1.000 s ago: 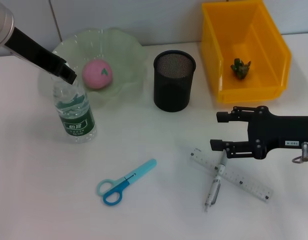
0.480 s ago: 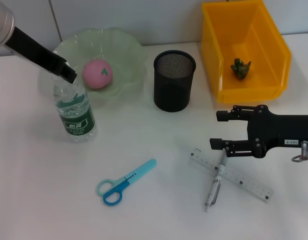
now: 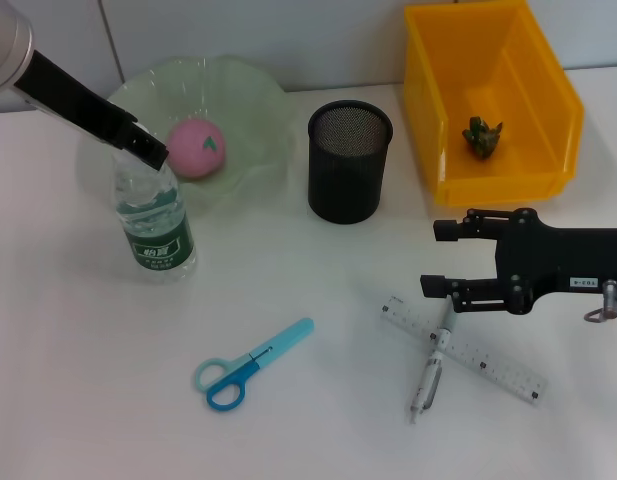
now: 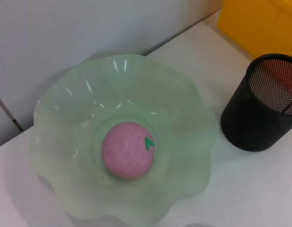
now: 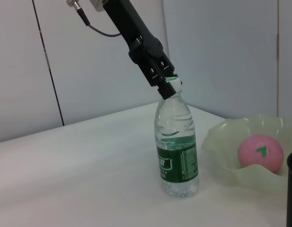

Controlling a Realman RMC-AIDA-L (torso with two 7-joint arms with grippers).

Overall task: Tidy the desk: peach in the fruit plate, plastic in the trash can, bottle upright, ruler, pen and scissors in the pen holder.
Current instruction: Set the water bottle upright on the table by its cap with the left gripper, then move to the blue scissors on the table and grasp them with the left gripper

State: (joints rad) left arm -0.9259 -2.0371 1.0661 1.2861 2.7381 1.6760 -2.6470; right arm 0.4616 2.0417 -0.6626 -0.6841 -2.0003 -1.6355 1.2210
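Head view: the bottle [image 3: 156,225] stands upright at left, green label unreadable, left gripper [image 3: 146,151] at its cap. The right gripper [image 3: 443,259] hovers spread wide, empty, above pen [image 3: 432,364] and ruler [image 3: 464,347].

Left wrist: peach [image 4: 129,149] sits in the plate [image 4: 60,123].

Right wrist: left gripper's fingers open around the cap [image 5: 172,81].

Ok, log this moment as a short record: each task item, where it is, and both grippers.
peach: in fruit plate
plastic: in yellow bin
bottle: upright, left gripper opening at its cap
scissors: flat on desk
ruler: on desk, crossed with pen
pen holder: nothing visible inside
right gripper: open, above the ruler's end
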